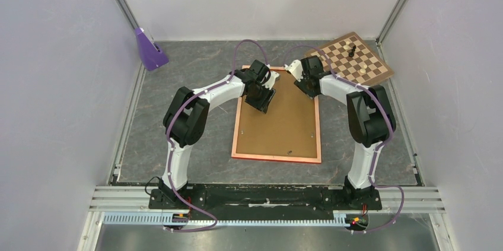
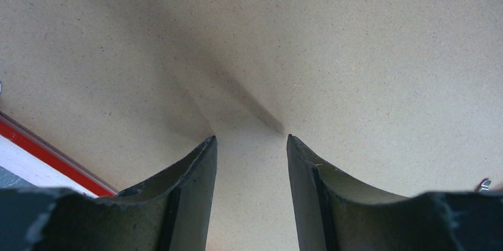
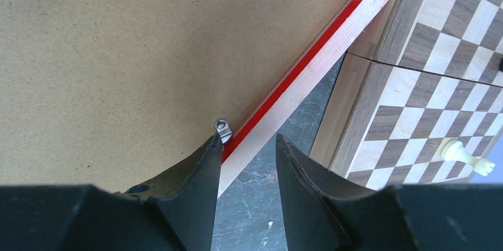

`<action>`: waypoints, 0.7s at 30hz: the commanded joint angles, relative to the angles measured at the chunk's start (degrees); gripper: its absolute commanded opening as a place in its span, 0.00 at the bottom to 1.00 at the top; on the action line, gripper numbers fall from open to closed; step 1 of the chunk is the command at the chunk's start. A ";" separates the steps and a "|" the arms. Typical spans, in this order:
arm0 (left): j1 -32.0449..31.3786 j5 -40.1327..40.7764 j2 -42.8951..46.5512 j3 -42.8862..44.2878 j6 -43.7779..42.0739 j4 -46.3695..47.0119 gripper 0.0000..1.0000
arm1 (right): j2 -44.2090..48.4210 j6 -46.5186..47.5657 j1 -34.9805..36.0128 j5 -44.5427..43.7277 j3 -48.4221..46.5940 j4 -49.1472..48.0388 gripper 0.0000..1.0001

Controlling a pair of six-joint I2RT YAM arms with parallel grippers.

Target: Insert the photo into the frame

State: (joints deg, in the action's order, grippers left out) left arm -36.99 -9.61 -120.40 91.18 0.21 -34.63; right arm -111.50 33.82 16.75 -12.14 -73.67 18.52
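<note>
While the frame [image 1: 276, 158] lies flat in the middle of the table [image 1: 178, 73], its back side is turned up, so only the thin orange-red rim and the brown backing board [image 1: 287, 126] inside it can be seen. The photo is not visible in any view.

The left fingers [image 2: 190, 186] stand half apart with nothing between them. Their tips are at the bare backing board, a little left of the frame's middle. The right fingers [image 3: 196, 180] are also parted, a little narrower. They stand over the frame's right rail close to its far right corner, one tip on the board side next to a small metal clip [image 3: 223, 127], the other over the grey table outside the rail. I cannot tell whether they press on the rail.

At the far right corner of the table a chessboard [image 1: 356, 58] lies just beside the frame, with black and white pieces [image 3: 465, 156] on it. A purple object [image 1: 149, 49] stands at the far left corner.
</note>
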 commanded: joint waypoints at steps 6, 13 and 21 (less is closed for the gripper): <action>-0.45 -1.20 -1.68 0.58 -3.68 -1.22 0.53 | -1.61 4.17 1.31 -6.50 0.90 -5.17 0.42; -0.45 -0.80 -2.06 0.25 -4.38 -1.40 0.53 | -1.79 6.61 1.70 -9.55 1.54 -7.26 0.41; -0.53 0.20 -2.30 -0.60 -4.62 -1.12 0.52 | -1.44 9.91 1.66 -12.21 3.43 -10.60 0.42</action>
State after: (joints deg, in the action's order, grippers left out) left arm -37.17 -9.61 -120.75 91.18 -1.72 -34.09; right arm -112.22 40.58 19.62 -19.79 -71.40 13.19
